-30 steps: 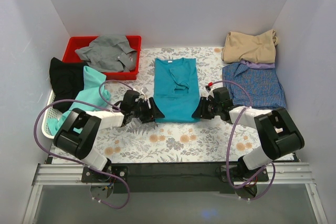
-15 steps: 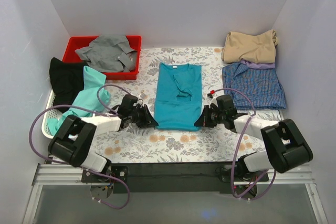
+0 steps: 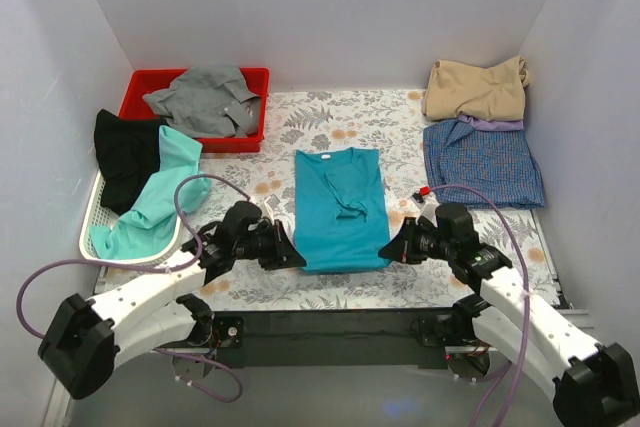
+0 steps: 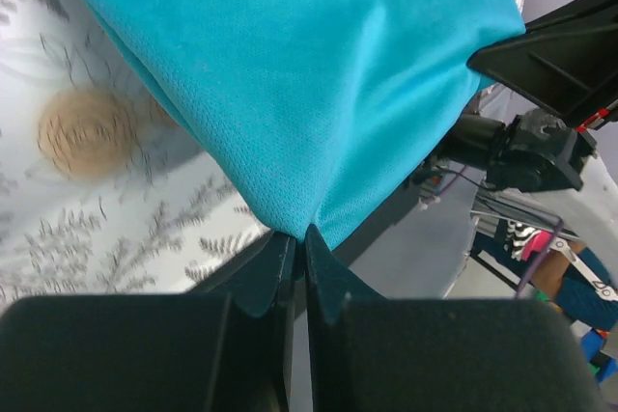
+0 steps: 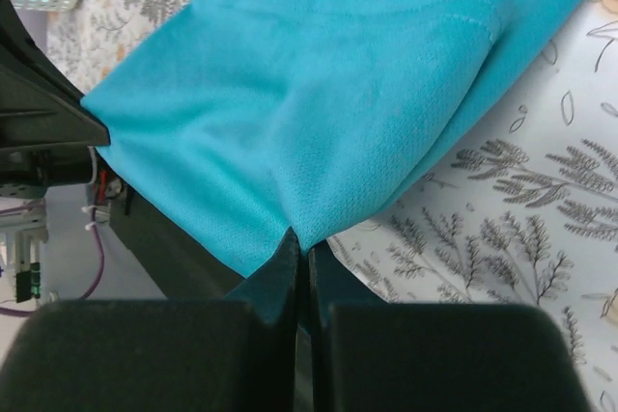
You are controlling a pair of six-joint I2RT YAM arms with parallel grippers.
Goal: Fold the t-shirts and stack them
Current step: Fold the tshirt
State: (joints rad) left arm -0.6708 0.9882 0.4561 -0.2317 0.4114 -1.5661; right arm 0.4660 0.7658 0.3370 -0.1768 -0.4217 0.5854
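Both arms have pulled back toward the near edge of the flowered table [image 3: 345, 115], and the teal t-shirt [image 3: 340, 209] has slid that way with them, its near end lifted and the rest lying lengthwise at the table's middle with its collar at the far end. Its two near hem corners are each held. The left gripper [image 3: 290, 255] is clenched on the left corner, and the left wrist view shows the cloth pinched to a point between its jaws [image 4: 299, 236]. The right gripper [image 3: 391, 249] grasps the right corner the same way, with its jaws tight together on the hem [image 5: 301, 243]. Seven garments are in view. Apart from the teal one, one tan shirt [image 3: 475, 89] lies crumpled at the far right. One blue-purple checked shirt [image 3: 483, 162] lies just on its near side, touching it, with one plain purple shirt showing between them. One grey shirt [image 3: 205, 99] sits in the single red bin [image 3: 215, 144] at the far left. One black shirt [image 3: 125, 152] and one mint-green shirt [image 3: 150, 202] drape over the single white basket [image 3: 92, 229] at the left.
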